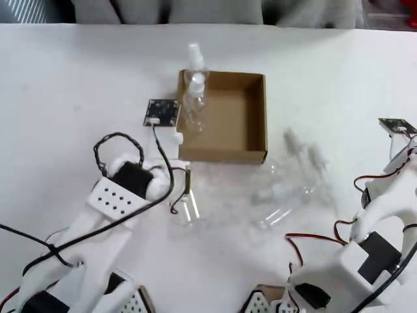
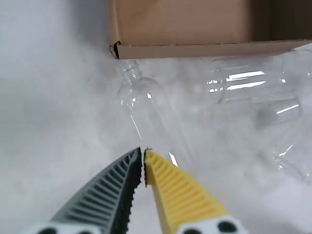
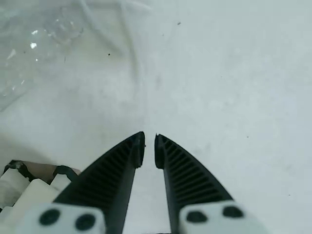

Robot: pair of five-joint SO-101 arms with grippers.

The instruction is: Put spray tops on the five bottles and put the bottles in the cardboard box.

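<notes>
High view: your left gripper (image 1: 186, 189) is right at the capless bottle (image 1: 190, 212), with the cardboard box (image 1: 225, 117) just past it. Two topped bottles (image 1: 195, 85) stand in the box. The other loose bottles (image 1: 280, 199) lie off to the side, between the arms. Beyond them are what look like spray tops (image 1: 303, 153), too blurred to be sure. The right arm (image 1: 374, 251) is well apart from the capless bottle, so your left tool is the nearer one.

Left wrist view: the grey and yellow fingers are pressed together on nothing. The capless bottle lies straight ahead of the tips. Its long axis runs away from the tool, base nearest and open neck toward the box's corner. I cannot tell whether the tips touch the base.

Right wrist view: your right gripper (image 3: 148, 146) hangs over bare table (image 3: 234, 73), its fingers almost together with only a slit between them, holding nothing. The loose bottles lie ahead and off to one side.

No label or print is readable on the bottles or the box.
</notes>
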